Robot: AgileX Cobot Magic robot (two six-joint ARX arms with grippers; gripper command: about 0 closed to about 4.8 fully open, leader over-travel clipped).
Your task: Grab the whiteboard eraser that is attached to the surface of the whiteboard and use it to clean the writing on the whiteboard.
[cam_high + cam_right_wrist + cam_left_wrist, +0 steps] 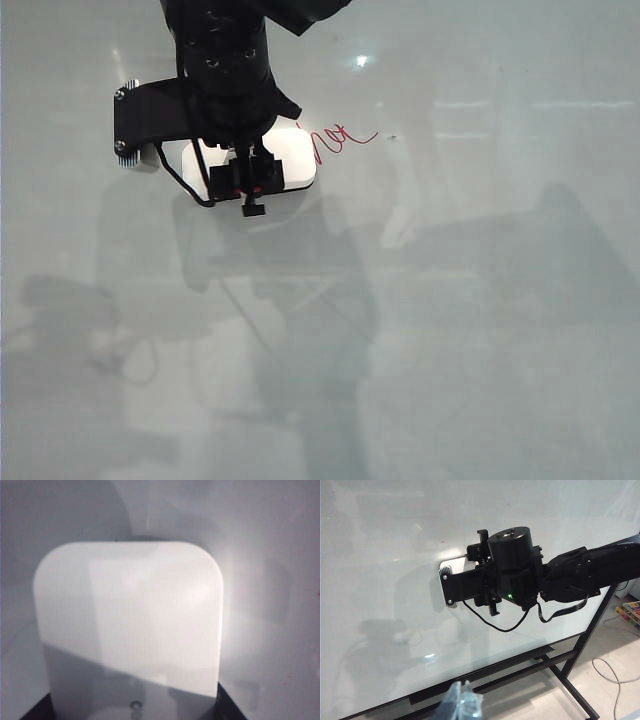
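Whiteboard eraser point(130, 625) in right pincer point(248, 180) against whiteboard point(450, 330), beside writing point(343, 140); left pincer point(462, 707) apart, state unclear.

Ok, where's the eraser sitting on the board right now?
In the exterior view the whiteboard eraser is upper left of centre on the whiteboard, gripped by the right gripper, with the remaining red writing just at its right edge.

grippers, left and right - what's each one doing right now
Left gripper: away from the whiteboard, holding nothing; open or shut cannot be told.
Right gripper: closed on the whiteboard eraser, beside the writing.
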